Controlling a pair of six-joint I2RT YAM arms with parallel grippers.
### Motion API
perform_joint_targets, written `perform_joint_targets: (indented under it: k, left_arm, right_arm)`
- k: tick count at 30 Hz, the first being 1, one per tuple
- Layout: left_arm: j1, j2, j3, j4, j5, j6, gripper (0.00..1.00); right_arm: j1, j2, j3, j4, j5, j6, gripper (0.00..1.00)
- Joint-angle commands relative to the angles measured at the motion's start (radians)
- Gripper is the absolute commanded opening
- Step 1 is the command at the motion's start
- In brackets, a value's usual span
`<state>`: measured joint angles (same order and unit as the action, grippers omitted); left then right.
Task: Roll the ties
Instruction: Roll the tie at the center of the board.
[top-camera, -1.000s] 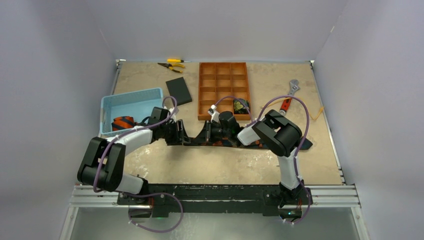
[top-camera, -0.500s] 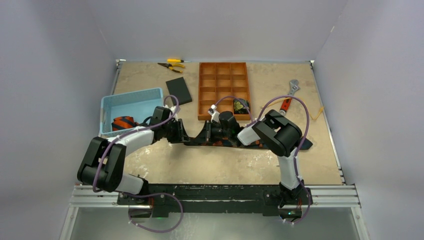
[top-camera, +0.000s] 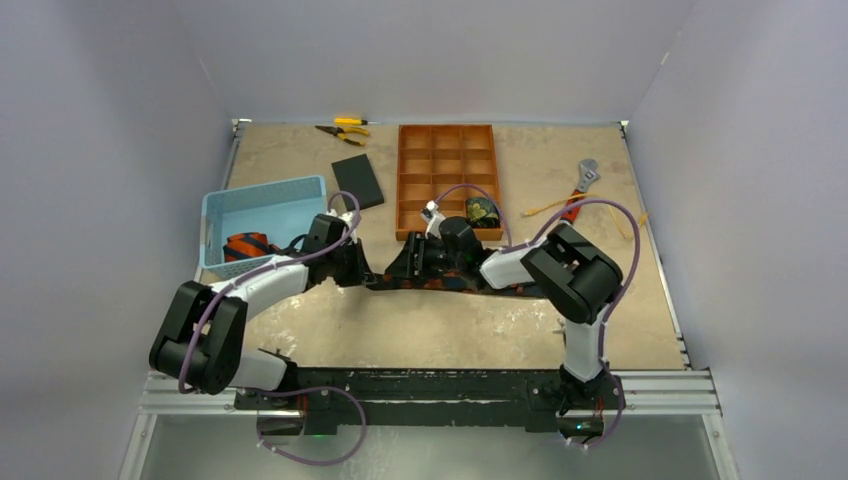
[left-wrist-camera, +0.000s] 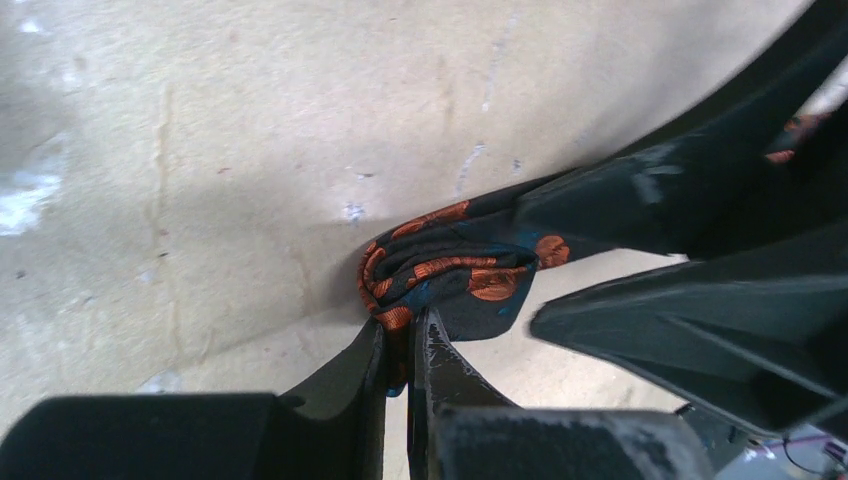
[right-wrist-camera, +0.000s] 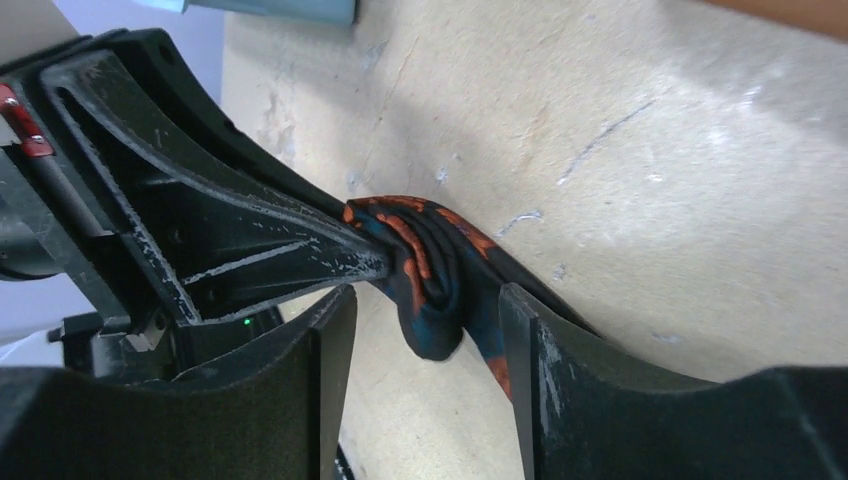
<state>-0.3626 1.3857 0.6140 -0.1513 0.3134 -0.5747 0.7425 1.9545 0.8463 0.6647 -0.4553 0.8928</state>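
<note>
A dark tie with red-orange marks (top-camera: 470, 286) lies across the middle of the table, its left end wound into a small roll (left-wrist-camera: 450, 270). My left gripper (left-wrist-camera: 400, 325) is shut on the edge of that roll; it also shows in the top view (top-camera: 366, 272). My right gripper (right-wrist-camera: 425, 298) is open, its fingers on either side of the roll (right-wrist-camera: 432, 275) and not squeezing it. A rolled navy tie with orange stripes (top-camera: 247, 245) sits in the blue basket. A rolled black tie with green-gold pattern (top-camera: 482, 212) sits in the orange tray.
The orange compartment tray (top-camera: 447, 140) stands just behind the grippers. The blue basket (top-camera: 262, 195) is at the left. A flat black pad (top-camera: 358, 183), pliers (top-camera: 343, 130), a wrench (top-camera: 580, 185) and a yellow cord (top-camera: 545, 210) lie at the back.
My right arm has barely moved, its gripper still close to the left gripper at the roll. The left gripper has stayed in place. The yellow cord has shifted.
</note>
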Motion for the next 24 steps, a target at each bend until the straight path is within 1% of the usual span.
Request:
perform_joint_targets:
  k: [1,3,5,10,18,24]
  left_arm:
    - [-0.021,-0.021,0.065,-0.121,-0.159,0.026,0.00]
    - [-0.040,-0.017,0.097,-0.177,-0.227,0.039,0.00]
    - [-0.059,-0.007,0.132,-0.240,-0.303,0.043,0.00]
    - [-0.109,0.015,0.215,-0.359,-0.451,0.037,0.00]
    - [-0.210,0.043,0.316,-0.496,-0.664,-0.003,0.00]
    - [-0.316,0.136,0.407,-0.600,-0.840,-0.048,0.00]
  right_arm:
    - [-0.009,-0.107,-0.018,-0.165,0.170,-0.089,0.59]
    - [-0.009,-0.151,-0.031,-0.202,0.216,-0.109,0.60]
    - [-0.007,-0.197,-0.055,-0.221,0.263,-0.129,0.59]
    - [-0.001,-0.283,-0.121,-0.243,0.347,-0.180,0.50]
    - [0.004,-0.321,-0.181,-0.232,0.382,-0.187,0.41]
    - [0.004,-0.358,-0.215,-0.230,0.413,-0.185,0.38]
